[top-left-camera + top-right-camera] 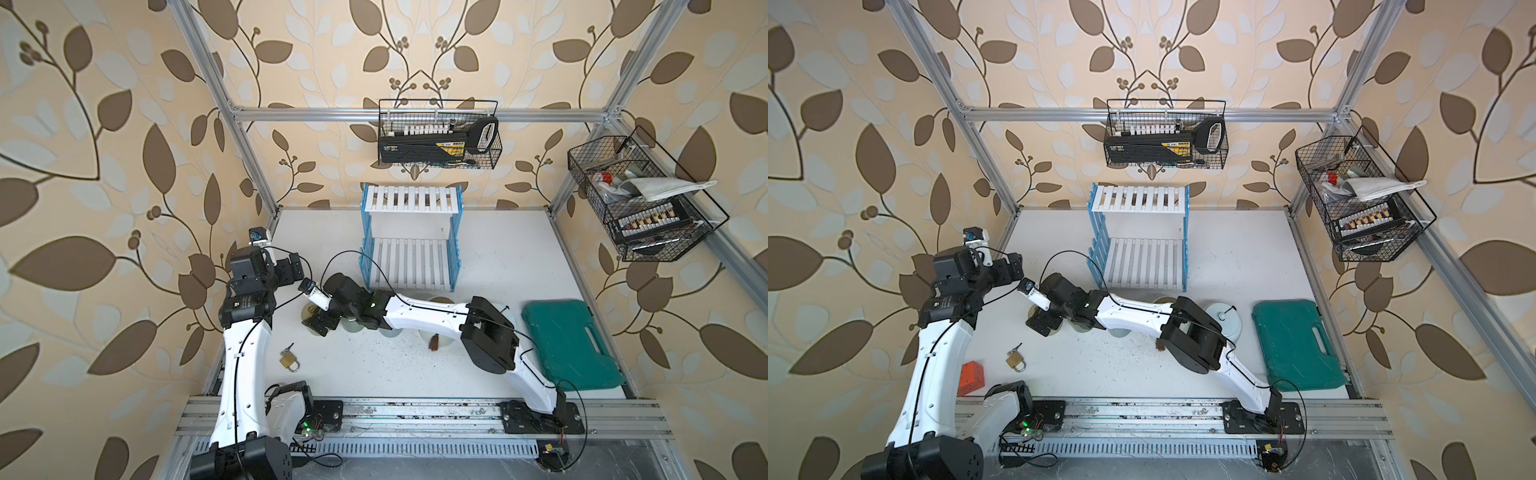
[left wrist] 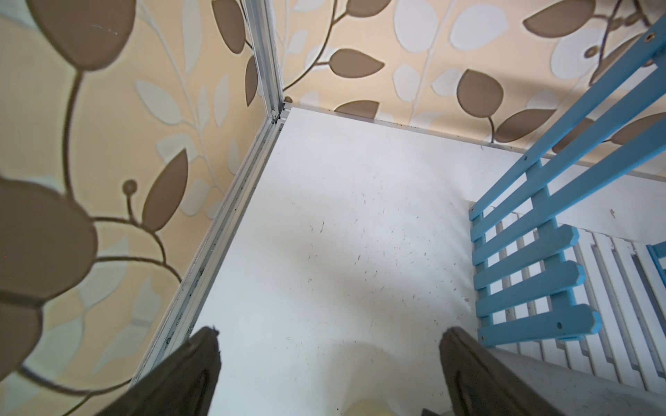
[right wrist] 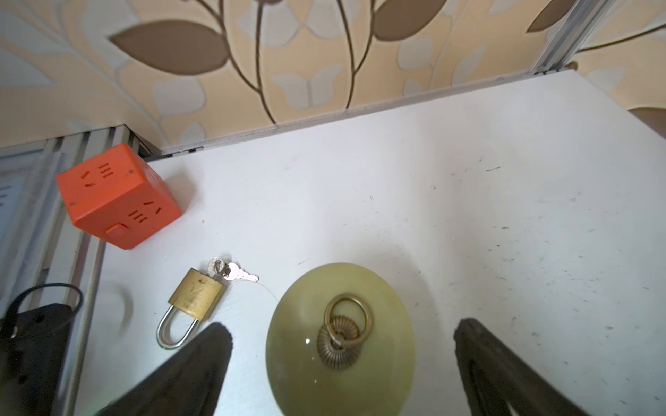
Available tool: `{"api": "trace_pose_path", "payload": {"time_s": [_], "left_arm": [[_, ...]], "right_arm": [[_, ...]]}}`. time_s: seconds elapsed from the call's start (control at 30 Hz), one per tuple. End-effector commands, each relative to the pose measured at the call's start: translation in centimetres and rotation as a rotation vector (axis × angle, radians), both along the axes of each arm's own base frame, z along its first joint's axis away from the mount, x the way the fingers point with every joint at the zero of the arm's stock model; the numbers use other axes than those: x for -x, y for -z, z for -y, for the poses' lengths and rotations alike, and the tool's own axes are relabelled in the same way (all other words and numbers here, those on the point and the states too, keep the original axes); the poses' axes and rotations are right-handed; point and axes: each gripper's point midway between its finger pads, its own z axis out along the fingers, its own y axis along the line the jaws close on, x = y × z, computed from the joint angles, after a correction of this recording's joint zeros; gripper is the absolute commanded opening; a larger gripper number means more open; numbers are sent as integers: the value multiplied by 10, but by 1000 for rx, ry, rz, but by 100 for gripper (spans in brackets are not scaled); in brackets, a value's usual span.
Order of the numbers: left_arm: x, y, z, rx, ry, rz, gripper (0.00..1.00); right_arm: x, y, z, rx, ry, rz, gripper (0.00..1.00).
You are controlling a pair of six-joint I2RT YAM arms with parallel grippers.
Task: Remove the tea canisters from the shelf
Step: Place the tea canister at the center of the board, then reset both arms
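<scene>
Looking over the white table [image 1: 490, 257] first, we find the shelf [image 1: 411, 199] at its back with both slatted boards bare in both top views, so we judge the job all but done. The jars stand on the table in front of it, most of them hidden under the right arm [image 1: 428, 318], which stretches across them. That is where we see the risk. The pale-blue jar [image 1: 1225, 322] and the cream jar's brown tassel [image 1: 434, 343] peek out right beside the forearm, so a sideways sweep or a low pull-back could nudge or tip a jar. A lift straight up looks safer to us. Smaller again, the yellow-green canister [image 3: 340, 338] stands upright on the table, off the shelf and out in front of its left corner. The right pincer [image 3: 342, 326] sits over it with its jaws spread wide, one finger on either side of the lid and apart from it, gripping nothing. A finger could catch the rim or the lid's ring [image 3: 365, 320] if the pincer drifts sideways while rising. The left pincer [image 2: 331, 330] is likewise wide apart and empty, over bare table just beside the shelf's blue side. The brass padlock [image 3: 196, 295] lies near the canister, close to one finger.
</scene>
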Motion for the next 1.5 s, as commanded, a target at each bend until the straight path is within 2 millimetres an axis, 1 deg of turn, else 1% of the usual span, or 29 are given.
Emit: {"api": "trace_pose_path", "payload": {"time_s": [0.0,0.1,0.13,0.3,0.33,0.47,0.6,0.7,0.83,1.0,1.1,1.2,1.27,1.4,1.47], "left_arm": [[-2,-9,4,5,30,25,99],[-3,-13,7,7,41,32,99],[-4,-14,9,9,51,39,99],[-10,-9,20,46,97,36,99],[-11,-9,24,47,117,38,99],[-16,-4,38,43,195,42,99],[-24,4,41,62,214,4,99],[-32,16,38,87,198,-26,99],[-45,38,25,142,92,-67,99],[-57,68,23,185,65,-114,99],[-63,81,23,193,70,-123,99],[-69,95,23,184,84,-96,99],[-71,103,24,178,95,-76,99],[-73,118,26,163,117,-57,99],[-73,129,24,152,112,-67,99]], "right_arm": [[-6,-68,13,-126,47,85,99],[-10,-77,33,-140,85,84,99],[-12,-83,41,-154,101,89,99],[-27,-97,86,-191,184,57,99],[-30,-97,96,-185,195,59,99],[-37,-107,134,-173,251,91,99],[-44,-108,171,-159,311,90,99],[-45,-108,198,-124,363,126,99],[-47,-109,236,-91,438,144,99],[-50,-109,285,-65,527,147,99],[-51,-109,318,-42,588,148,99],[-55,-106,357,-33,670,158,99],[-59,-102,387,-21,736,157,99],[-61,-101,441,9,861,210,99],[-61,-101,468,16,918,227,99]]}}
